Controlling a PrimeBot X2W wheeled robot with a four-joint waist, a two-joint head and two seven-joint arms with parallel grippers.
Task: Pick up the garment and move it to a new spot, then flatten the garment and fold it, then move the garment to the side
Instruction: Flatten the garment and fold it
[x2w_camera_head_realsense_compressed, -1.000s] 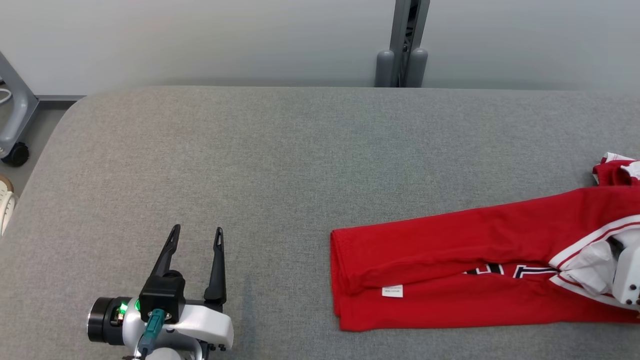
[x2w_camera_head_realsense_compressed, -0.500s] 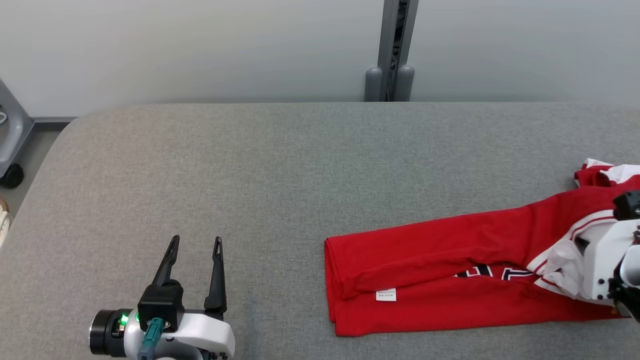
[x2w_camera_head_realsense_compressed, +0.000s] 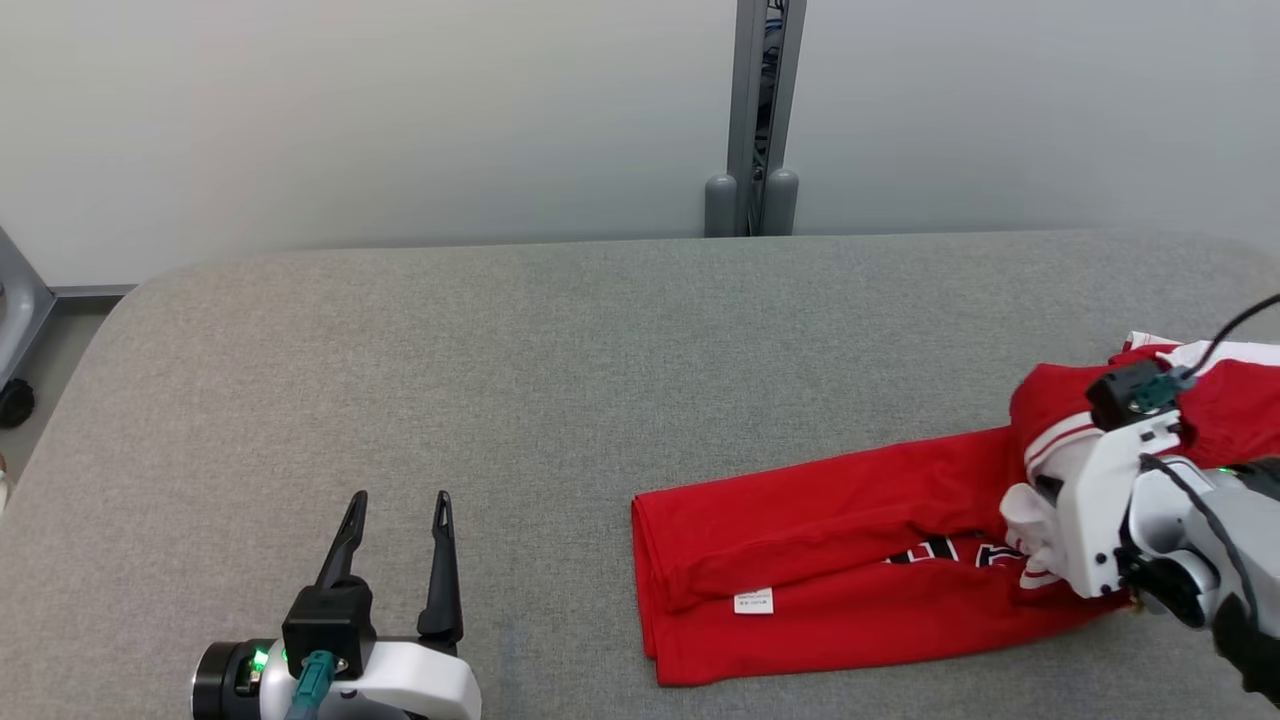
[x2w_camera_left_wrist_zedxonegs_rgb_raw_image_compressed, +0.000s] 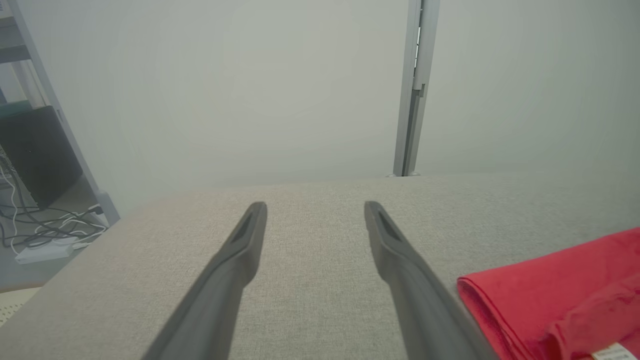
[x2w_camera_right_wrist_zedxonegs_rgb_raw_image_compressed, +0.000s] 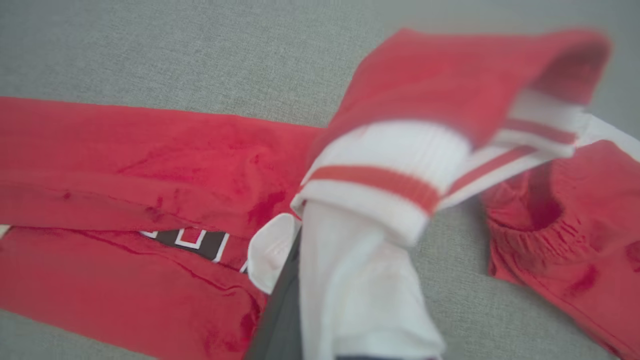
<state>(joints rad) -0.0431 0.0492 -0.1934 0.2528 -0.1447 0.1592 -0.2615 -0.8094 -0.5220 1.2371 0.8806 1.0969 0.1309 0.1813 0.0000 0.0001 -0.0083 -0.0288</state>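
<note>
The right claw (x2w_camera_head_realsense_compressed: 1035, 508) is pinched tight on the white-trimmed end of the garment (x2w_camera_head_realsense_compressed: 820, 560), its fingertips buried in a bunch of white cloth. In the right wrist view one dark finger (x2w_camera_right_wrist_zedxonegs_rgb_raw_image_compressed: 277, 315) shows under that white wad. The striped band (x2w_camera_right_wrist_zedxonegs_rgb_raw_image_compressed: 380, 185), white with a red stripe, humps just beyond the finger, and a red flap is lifted past it.

A second ago this claw sat at the very edge of the head view with the trimmed end lying low beside it. Now it stands further in over the red body, and the trimmed end is raised and doubled back toward the garment's free end. The head camera has shifted too, so the post (x2w_camera_head_realsense_compressed: 752, 110) and the far table edge sit differently in that view.

The rest of the garment lies flat on the grey table (x2w_camera_head_realsense_compressed: 500, 380), stretching away from the right claw toward the left claw. Its far folded end, with the small white label (x2w_camera_head_realsense_compressed: 753, 601), rests on the table as before. Dark lettering (x2w_camera_head_realsense_compressed: 930, 550) peeks out just beside the right claw.

The left claw (x2w_camera_head_realsense_compressed: 400, 500) hangs spread wide and empty over bare table, as it did a second ago. It is well apart from the garment's folded end (x2w_camera_left_wrist_zedxonegs_rgb_raw_image_compressed: 550, 280), which lies off to the side of its right finger.
</note>
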